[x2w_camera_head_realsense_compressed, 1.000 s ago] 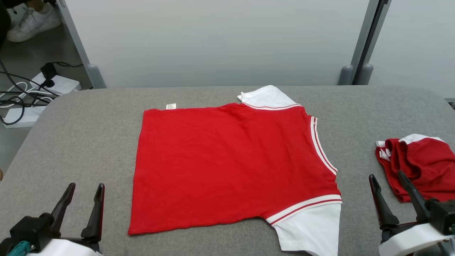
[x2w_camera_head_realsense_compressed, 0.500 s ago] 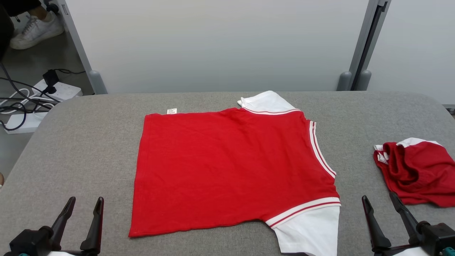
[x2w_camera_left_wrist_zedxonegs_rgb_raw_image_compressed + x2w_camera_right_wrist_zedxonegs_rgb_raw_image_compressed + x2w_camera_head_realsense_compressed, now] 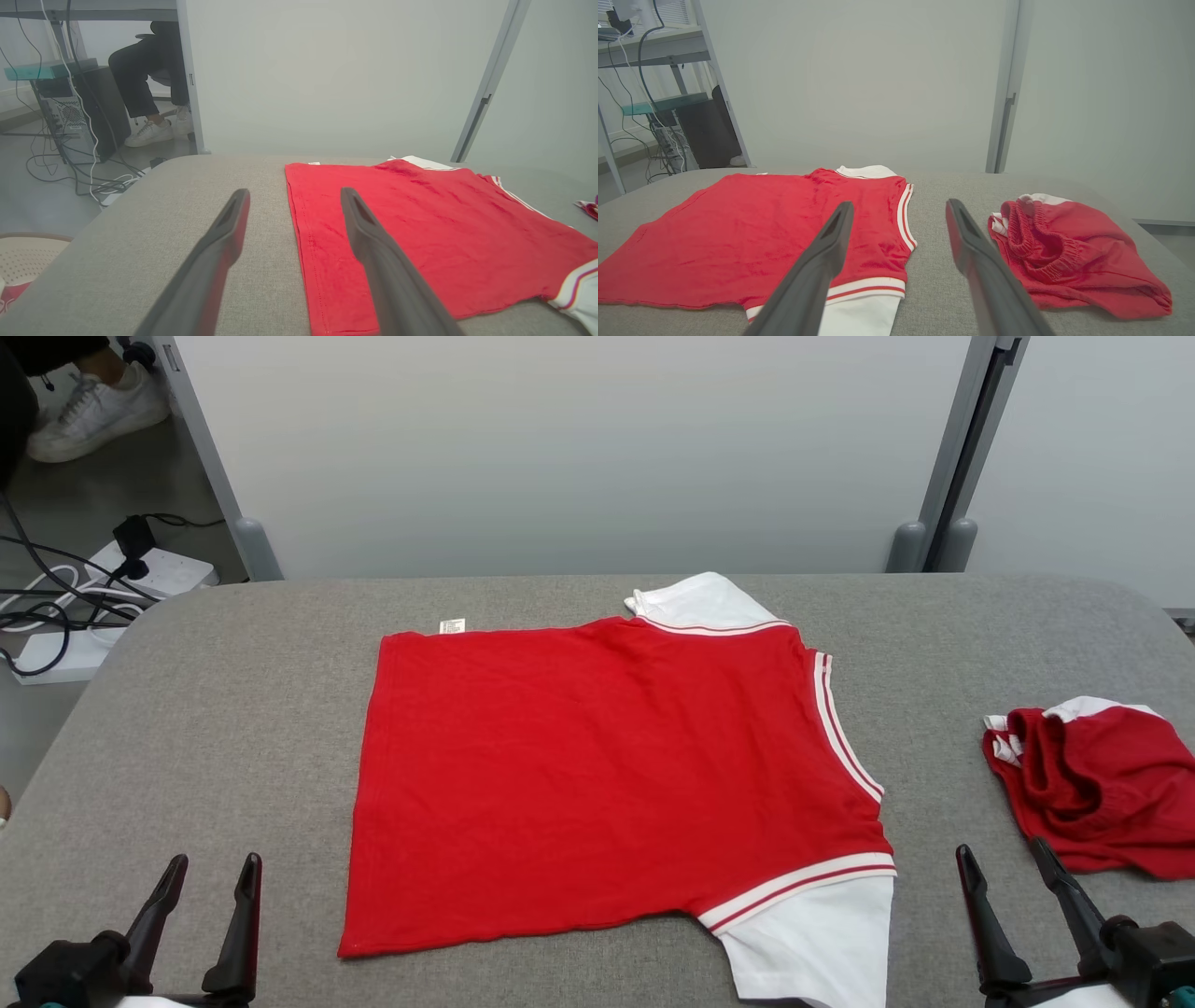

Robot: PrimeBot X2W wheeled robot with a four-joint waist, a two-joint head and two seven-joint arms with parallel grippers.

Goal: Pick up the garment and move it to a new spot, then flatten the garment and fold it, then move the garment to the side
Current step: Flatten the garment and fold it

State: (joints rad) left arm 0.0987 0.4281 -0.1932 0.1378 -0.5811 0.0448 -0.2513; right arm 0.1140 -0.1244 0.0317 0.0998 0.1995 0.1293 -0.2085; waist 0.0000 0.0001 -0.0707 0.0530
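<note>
Both grippers you run are spread and empty, left gripper (image 3: 214,859) at lower left, right gripper (image 3: 1000,846) at lower right. Your red garment (image 3: 597,775) lies flat at centre frame on the table (image 3: 233,709).

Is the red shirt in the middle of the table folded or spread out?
Spread out. The shirt lies flat on the table, its whole body showing, both white sleeves sticking out, no fold across it.

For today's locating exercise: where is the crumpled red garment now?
In the head view, the crumpled red garment lies by the right edge of the grey table, apart from the flat red shirt, just beyond the right gripper.
</note>
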